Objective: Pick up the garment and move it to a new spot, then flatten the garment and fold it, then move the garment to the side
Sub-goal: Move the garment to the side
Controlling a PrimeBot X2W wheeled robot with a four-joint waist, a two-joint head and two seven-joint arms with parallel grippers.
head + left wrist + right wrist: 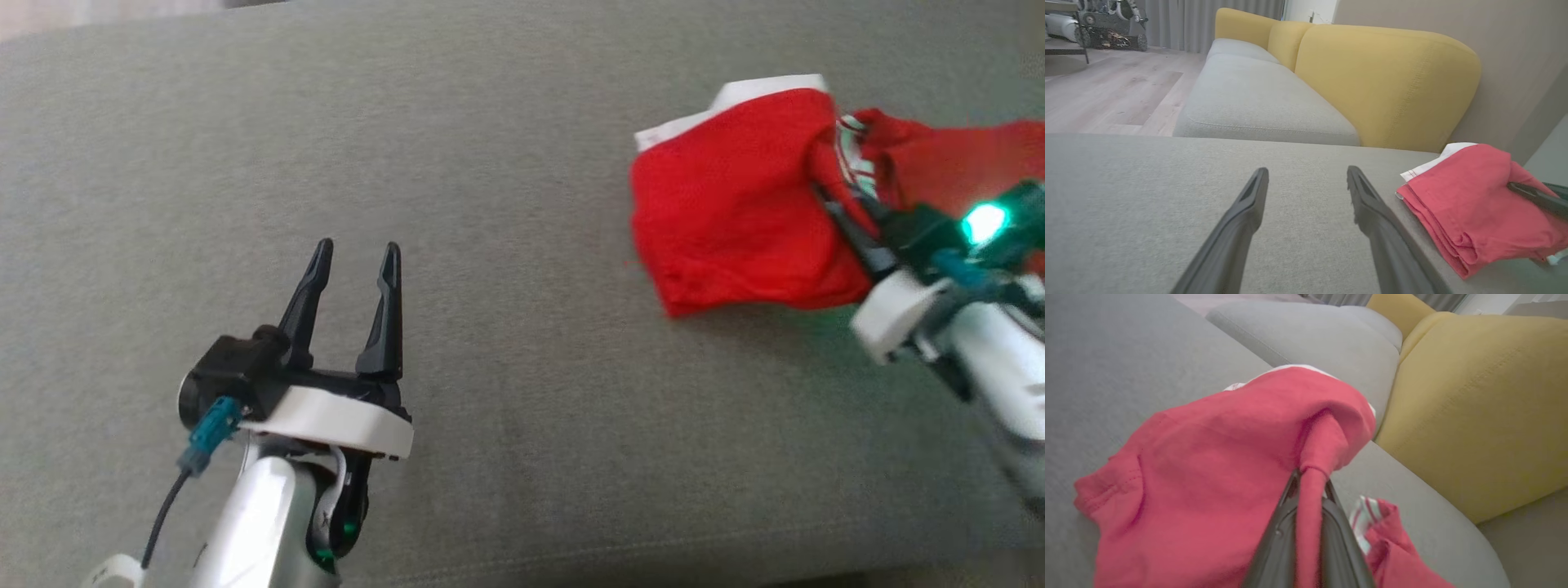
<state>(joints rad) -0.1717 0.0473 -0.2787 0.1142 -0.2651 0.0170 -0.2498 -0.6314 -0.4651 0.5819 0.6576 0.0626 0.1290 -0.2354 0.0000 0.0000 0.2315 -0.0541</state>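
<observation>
The garment (735,212) is a red top with white trim, bunched on the grey cushion at the far right of the head view. My right gripper (841,208) is shut on a pinched ridge of the red cloth; in the right wrist view the garment (1208,465) rises in a fold between the closed fingers (1286,522) of my right gripper (1309,479). My left gripper (357,257) stands open over bare cushion at lower left, well apart from the cloth. In the left wrist view the open gripper (1306,173) points past the garment (1470,204) lying to its right.
The grey seat cushion (490,367) stretches wide between the two arms. A yellow backrest (1384,81) rises behind the cushion, with a second grey seat (1257,102) beyond and wooden floor (1106,90) to the left. The cushion's front edge (653,563) runs along the bottom.
</observation>
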